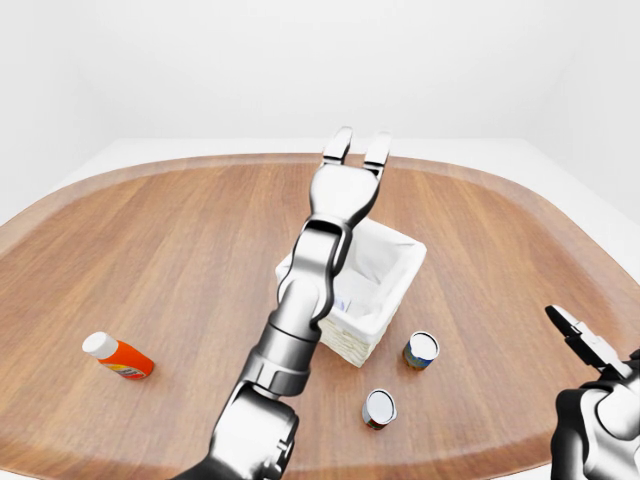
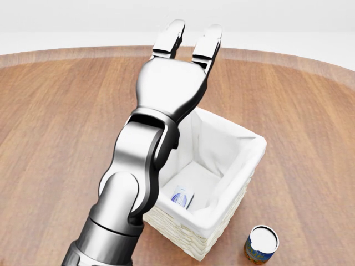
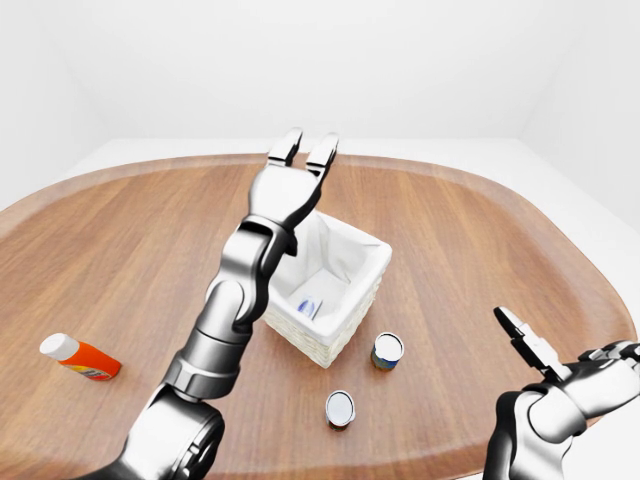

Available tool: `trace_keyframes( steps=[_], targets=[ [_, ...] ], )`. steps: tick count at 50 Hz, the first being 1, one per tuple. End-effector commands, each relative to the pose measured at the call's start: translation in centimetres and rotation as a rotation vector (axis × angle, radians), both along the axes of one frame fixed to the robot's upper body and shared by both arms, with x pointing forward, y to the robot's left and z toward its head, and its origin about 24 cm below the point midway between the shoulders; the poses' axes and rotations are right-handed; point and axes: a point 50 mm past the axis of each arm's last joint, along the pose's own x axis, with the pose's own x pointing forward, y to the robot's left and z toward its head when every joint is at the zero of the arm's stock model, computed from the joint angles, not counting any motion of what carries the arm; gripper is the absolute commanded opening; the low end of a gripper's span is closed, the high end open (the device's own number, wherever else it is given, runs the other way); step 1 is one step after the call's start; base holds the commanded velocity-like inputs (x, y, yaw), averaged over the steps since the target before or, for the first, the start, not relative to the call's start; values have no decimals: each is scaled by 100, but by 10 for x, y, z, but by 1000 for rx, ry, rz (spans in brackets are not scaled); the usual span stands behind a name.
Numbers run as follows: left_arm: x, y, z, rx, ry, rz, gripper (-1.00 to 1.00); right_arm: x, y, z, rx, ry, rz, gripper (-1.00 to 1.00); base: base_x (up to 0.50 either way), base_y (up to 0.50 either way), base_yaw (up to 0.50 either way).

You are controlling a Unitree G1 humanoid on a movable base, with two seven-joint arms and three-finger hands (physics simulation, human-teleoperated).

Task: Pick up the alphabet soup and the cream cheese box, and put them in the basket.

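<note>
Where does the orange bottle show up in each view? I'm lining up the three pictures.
Left-eye view: the orange bottle lies at lower left on the table, far left of the basket.
Right-eye view: lower left again, nearer the picture's left edge.
Head view: not in it.
Shared landmark: the white basket, which all three views show.
</note>
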Motion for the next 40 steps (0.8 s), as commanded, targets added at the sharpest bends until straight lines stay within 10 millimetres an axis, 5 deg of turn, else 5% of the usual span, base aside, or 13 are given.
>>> trace_keyframes(
  steps=[1,14,40],
  targets=[
    [-15,14,29,-56,-142,36,100,0,0,-1,1,3,0,100,0,0,0],
    [-24,33,40,-101,-177,53,100,1,0,-2,4,8,1,100,0,0,0],
    [-32,92,17,-271,-230,108,100,0,0,-1,0,4,-1,100,0,0,0]
  ],
)
